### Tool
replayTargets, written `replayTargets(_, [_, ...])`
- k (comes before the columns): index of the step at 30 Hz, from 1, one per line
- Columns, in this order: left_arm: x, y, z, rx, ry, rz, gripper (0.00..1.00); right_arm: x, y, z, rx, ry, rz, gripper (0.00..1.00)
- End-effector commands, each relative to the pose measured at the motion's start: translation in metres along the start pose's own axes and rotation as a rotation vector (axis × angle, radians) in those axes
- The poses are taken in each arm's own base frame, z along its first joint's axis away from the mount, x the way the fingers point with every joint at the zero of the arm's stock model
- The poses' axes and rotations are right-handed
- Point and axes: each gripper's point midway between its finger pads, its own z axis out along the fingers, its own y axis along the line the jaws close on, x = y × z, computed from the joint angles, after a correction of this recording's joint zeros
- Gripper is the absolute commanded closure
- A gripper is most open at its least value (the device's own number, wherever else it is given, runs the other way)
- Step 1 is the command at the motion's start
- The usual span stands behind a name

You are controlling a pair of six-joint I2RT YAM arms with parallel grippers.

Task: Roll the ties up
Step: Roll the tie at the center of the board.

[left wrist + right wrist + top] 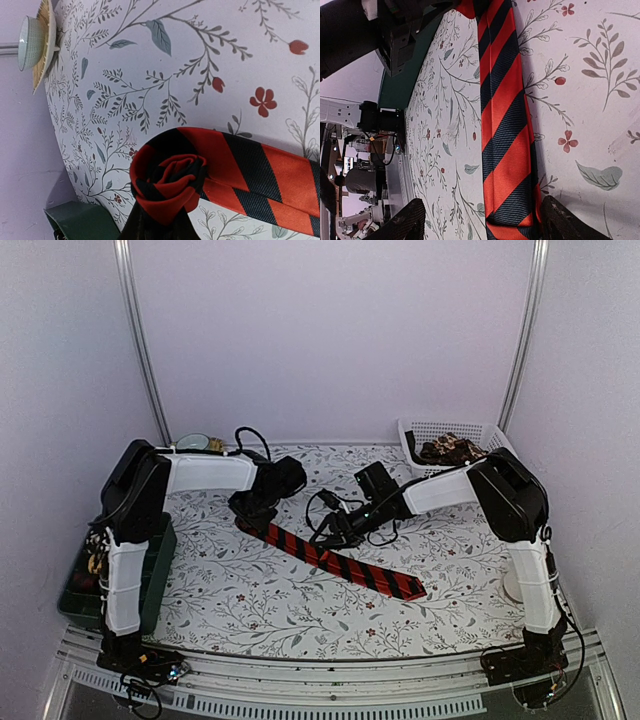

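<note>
Status: red striped tie [340, 562] lies diagonally on the tabletop [230, 610], with the started coil [167, 182] at its 10 o'clock end and the flat tail running to 4 o'clock. Left hand [256, 517] is clamped on the coil core. Right hand [485, 220] is apart, fingers [405, 222] straddling the flat strip, one each side, not gripping.

Risks, my read:
- Coil looks loose, so more turns may telescope it.
- Tail drag on the tabletop could pull the core out of the pinch.
- Right hand closing off-centre would skew the strip and the roll walks sideways.

Other ties [450, 448] sit in the basket [420, 428] at 1 o'clock.
</note>
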Motion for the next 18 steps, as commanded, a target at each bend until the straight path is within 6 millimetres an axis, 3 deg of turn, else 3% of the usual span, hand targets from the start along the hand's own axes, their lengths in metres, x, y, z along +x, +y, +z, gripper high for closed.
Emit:
replayTargets(1, [0.012, -0.013, 0.009, -0.034, 0.027, 0.039, 0.98, -0.026, 0.050, -0.035, -0.039, -0.073, -0.073, 0.21])
replayTargets(11, [0.020, -0.029, 0.009, -0.058, 0.021, 0.084, 0.97, -0.027, 0.051, -0.039, -0.063, -0.079, -0.062, 0.22])
replayTargets(13, [0.020, -0.032, 0.007, -0.049, 0.015, 0.084, 0.90, -0.028, 0.051, -0.040, -0.067, -0.081, -0.058, 0.22])
replayTargets(18, [0.019, -0.041, 0.006, -0.016, 0.010, 0.086, 0.84, -0.030, 0.050, -0.043, -0.079, -0.087, -0.051, 0.23])
